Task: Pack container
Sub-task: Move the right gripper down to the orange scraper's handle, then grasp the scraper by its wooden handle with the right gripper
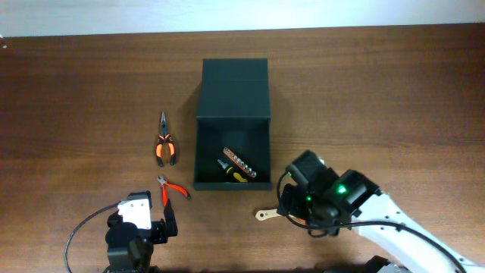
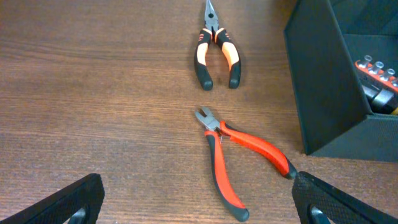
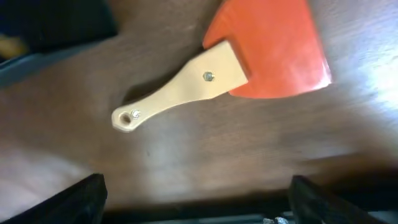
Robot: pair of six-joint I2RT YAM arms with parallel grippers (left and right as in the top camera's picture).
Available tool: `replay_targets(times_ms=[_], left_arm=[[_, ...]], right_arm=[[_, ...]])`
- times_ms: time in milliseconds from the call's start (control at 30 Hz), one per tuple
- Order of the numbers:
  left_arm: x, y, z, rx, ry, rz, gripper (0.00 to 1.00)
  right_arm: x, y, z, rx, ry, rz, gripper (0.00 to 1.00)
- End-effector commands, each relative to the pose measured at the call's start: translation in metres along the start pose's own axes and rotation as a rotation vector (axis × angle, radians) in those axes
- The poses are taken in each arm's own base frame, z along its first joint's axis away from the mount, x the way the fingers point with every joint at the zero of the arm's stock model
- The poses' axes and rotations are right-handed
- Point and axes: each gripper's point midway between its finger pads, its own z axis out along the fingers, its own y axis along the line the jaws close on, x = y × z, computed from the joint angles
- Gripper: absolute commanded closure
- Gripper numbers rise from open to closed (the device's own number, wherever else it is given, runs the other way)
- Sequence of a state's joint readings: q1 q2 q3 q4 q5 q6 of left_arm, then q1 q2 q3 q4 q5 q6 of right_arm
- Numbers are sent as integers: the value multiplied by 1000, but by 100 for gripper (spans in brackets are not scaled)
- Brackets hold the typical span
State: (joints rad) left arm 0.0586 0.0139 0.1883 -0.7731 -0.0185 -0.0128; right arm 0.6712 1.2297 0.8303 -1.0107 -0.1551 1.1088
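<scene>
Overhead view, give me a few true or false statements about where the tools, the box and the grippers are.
1. The container is open, with a screwdriver bit set inside. True.
2. The needle-nose pliers lie inside the container. False: they lie on the table, to its left.
3. The red-handled cutters lie closer to the left gripper than the needle-nose pliers do. True.
4. The right gripper is shut on the scraper. False: it is open, and the scraper lies on the table.
</scene>
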Motion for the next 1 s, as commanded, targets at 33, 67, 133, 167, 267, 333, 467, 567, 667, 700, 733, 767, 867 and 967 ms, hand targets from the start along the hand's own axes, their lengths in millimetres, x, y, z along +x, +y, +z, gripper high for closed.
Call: replay_targets(times_ms=[33,67,133,167,267,333,467,567,667,700,733,767,867,967], left_arm=[[0,0,1,0,-6,-12,1],[0,0,1,0,-6,-12,1],[0,0,1,0,-6,-12,1],[0,0,1,0,-6,-12,1],[0,0,1,0,-6,-12,1],[0,0,1,0,-6,-12,1],[0,0,1,0,-6,-12,1],[0,0,1,0,-6,-12,1],[0,0,1,0,-6,-12,1],[0,0,1,0,-6,-12,1],[0,0,1,0,-6,-12,1],[0,0,1,0,-6,-12,1],[0,0,1,0,-6,-12,1],[0,0,1,0,-6,-12,1]], right_arm=[[8,-3,24,-27,47,240,7],[7,-3,28,-36,44,274,7],[5,0,33,-61,37,316,7],[3,3,35,-76,32,333,7],[-4,7,36,-100,0,370,7],[-9,11,37,-114,-21,376,7],[-13,15,45,-111,-21,395,7],[-13,12,55,-76,-7,408,7],[-11,10,66,-42,13,414,7],[-11,9,69,-34,19,419,7],[-11,9,72,-25,21,424,7],[-11,8,74,-17,23,431,7],[-12,8,80,-8,25,442,11],[-13,8,83,-6,23,442,19]])
